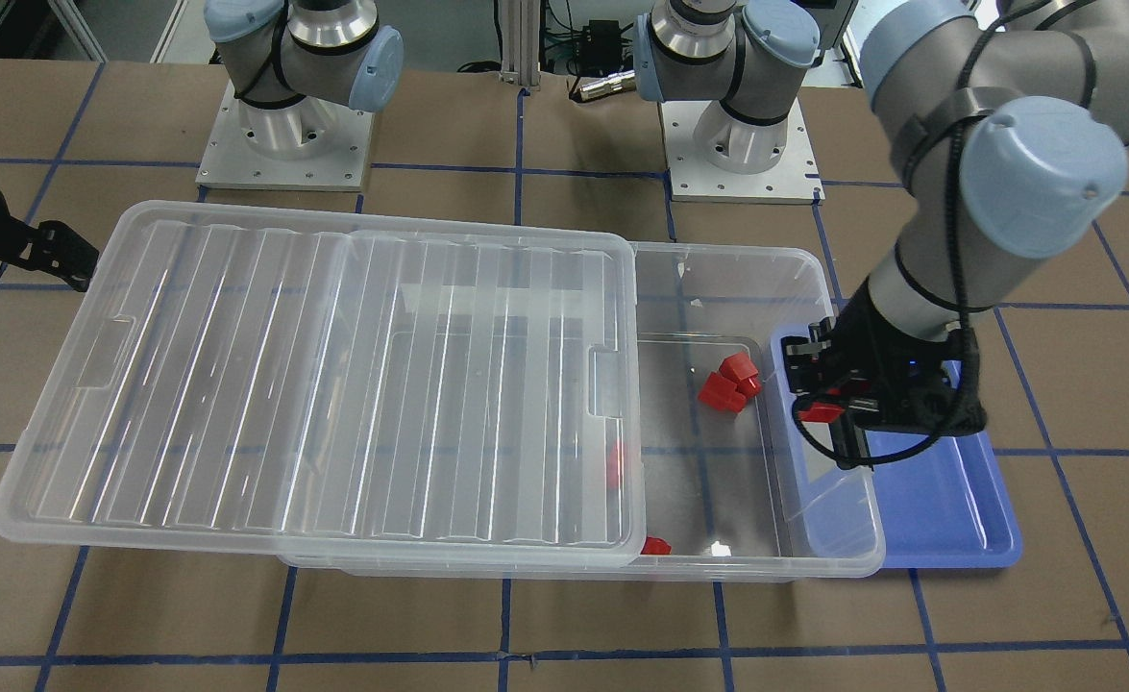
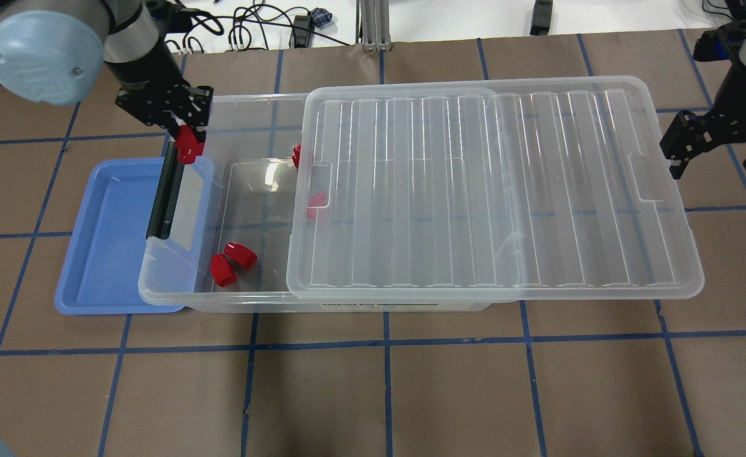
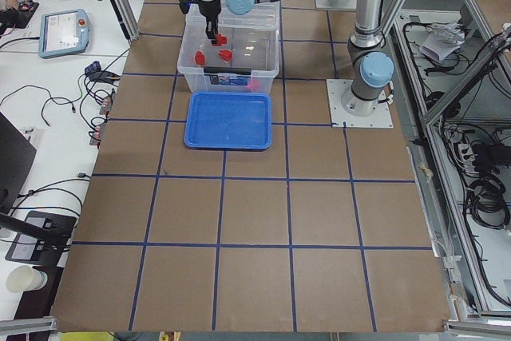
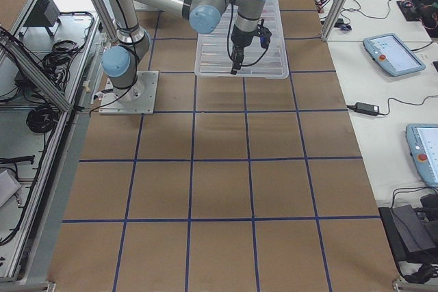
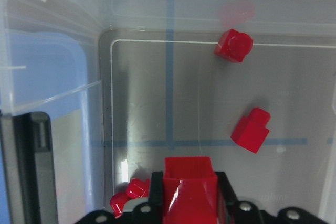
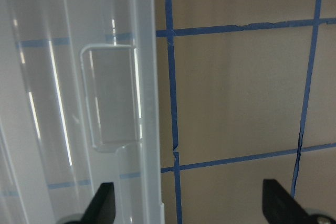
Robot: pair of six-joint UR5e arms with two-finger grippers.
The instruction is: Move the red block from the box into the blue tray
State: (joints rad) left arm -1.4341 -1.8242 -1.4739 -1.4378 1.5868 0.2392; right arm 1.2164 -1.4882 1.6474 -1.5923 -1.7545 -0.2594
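One red block point(image 5: 189, 190) gripped above the open end of the box point(image 2: 176, 297)

The block is clamped between the left fingers point(image 5: 156, 192) and raised over the uncovered part of the box. It is close to the end wall that carries the black latch handle point(image 2: 162, 197). It is not in the blue tray point(image 2: 112, 241), which lies flat on the surface point(image 2: 411, 393) just beside that wall, on its outer side. Two loose red blocks point(image 2: 233, 261) lie close together on the box floor, and two more show at the edge of the ribbed lid point(image 2: 493, 190). The lid is slid aside, covers the rest of the box and overhangs its other end. The right fingers point(image 6: 105, 205) are spread wide and grip nothing. They hang beside the lid's far end, apart from it.
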